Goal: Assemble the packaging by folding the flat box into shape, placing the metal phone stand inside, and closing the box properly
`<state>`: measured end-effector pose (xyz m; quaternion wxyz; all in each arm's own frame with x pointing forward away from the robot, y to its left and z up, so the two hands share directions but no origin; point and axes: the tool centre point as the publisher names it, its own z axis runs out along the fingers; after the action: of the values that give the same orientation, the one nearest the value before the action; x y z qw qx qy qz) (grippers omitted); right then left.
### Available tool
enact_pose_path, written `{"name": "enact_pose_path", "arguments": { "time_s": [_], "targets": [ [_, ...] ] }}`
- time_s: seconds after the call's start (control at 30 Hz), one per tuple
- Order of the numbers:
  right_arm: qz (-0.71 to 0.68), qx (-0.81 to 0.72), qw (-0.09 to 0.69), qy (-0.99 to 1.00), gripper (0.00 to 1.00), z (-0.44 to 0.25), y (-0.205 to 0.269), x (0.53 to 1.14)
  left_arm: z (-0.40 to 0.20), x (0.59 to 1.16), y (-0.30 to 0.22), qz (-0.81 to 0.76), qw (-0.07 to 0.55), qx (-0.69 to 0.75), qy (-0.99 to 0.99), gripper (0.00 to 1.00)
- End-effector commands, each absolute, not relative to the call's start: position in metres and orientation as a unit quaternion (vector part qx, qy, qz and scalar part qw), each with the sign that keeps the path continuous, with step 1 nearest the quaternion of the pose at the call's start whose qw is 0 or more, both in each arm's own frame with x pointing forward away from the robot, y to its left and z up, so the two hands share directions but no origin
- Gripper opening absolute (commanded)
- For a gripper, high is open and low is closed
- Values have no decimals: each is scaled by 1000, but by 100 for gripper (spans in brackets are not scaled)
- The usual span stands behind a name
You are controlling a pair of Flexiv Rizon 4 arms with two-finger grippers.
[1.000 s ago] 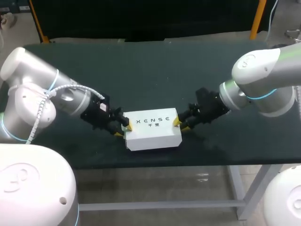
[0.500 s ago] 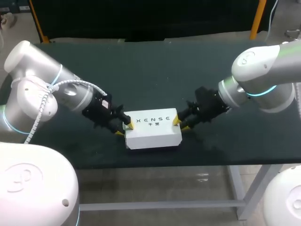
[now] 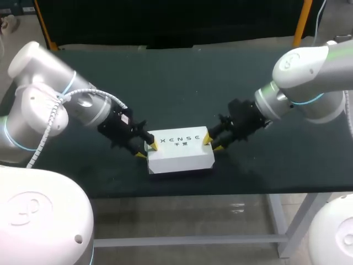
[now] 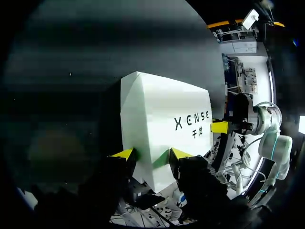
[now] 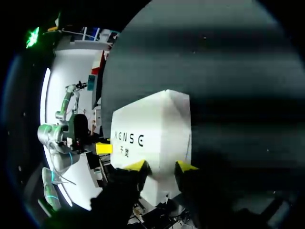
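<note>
A closed white box with dark lettering on its top lies near the table's front edge, its lid flat. My left gripper is shut on the box's left end, one yellow tip on top and one lower at the side. My right gripper is shut on the right end in the same way. In the left wrist view the box fills the space between my left gripper's fingers. The right wrist view shows the box wedged into my right gripper. The metal phone stand is not visible.
The dark green table top stretches bare behind and beside the box. Its front edge runs just below the box.
Both arms have swung their elbows slightly away from the front edge while keeping hold. The box has barely shifted, its right end edging a little to the right.
</note>
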<state>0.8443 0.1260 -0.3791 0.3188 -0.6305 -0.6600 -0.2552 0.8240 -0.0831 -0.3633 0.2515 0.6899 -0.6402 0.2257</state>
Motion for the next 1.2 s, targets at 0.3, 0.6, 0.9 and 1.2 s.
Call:
{"name": "enact_pose_path", "arguments": {
  "time_s": [0.3,0.6,0.9,1.2],
  "targets": [
    [-223,-649,339,-643,42,-373,130,851,-360,827,-91,210,254,695,-640,51],
    [-208,-660,348,-632,40,-369,130,853,-355,827,-91,198,261,702,-632,49],
    [-201,-663,352,-629,40,-366,130,854,-350,830,-91,185,274,703,-629,54],
    [-193,-667,359,-624,40,-363,131,853,-348,833,-92,168,290,706,-623,55]
  ]
}}
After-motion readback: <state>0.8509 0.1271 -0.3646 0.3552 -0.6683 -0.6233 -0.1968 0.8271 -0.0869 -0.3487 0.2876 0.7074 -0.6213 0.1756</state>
